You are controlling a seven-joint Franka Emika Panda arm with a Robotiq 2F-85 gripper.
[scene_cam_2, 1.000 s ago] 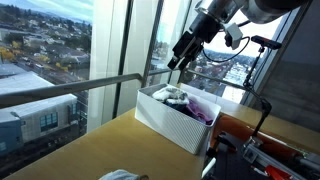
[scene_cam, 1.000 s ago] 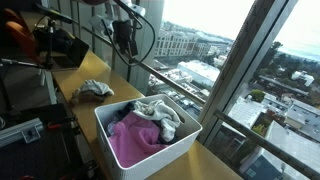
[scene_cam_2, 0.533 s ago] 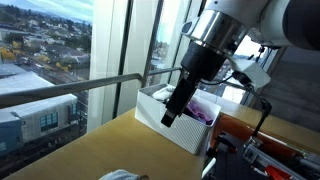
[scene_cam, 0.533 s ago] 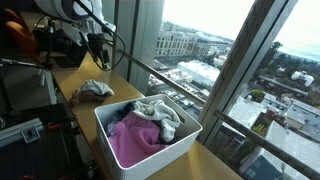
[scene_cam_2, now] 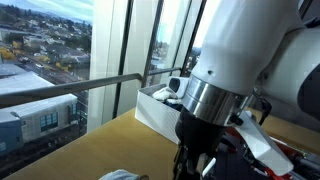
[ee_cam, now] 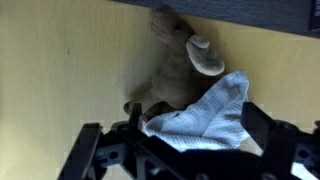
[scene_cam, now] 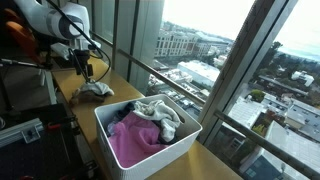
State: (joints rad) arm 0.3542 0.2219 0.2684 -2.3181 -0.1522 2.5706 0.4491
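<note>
Wrist view: wide-spread fingers (ee_cam: 92, 148) hover over a brown plush toy and a crumpled cloth on smooth wooden counter (ee_cam: 70, 60).

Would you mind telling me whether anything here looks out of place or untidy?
Yes: a brown plush toy and a crumpled cloth lie loose on the wooden counter, apart from the white bin holding the other clothes. The open gripper hangs just above them.

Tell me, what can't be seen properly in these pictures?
Cloth: cut off by the bottom edge in an exterior view.
White bin: largely hidden behind the arm in an exterior view.
Cloth in the wrist view: blurred, its near edge covered by the jaws.
</note>
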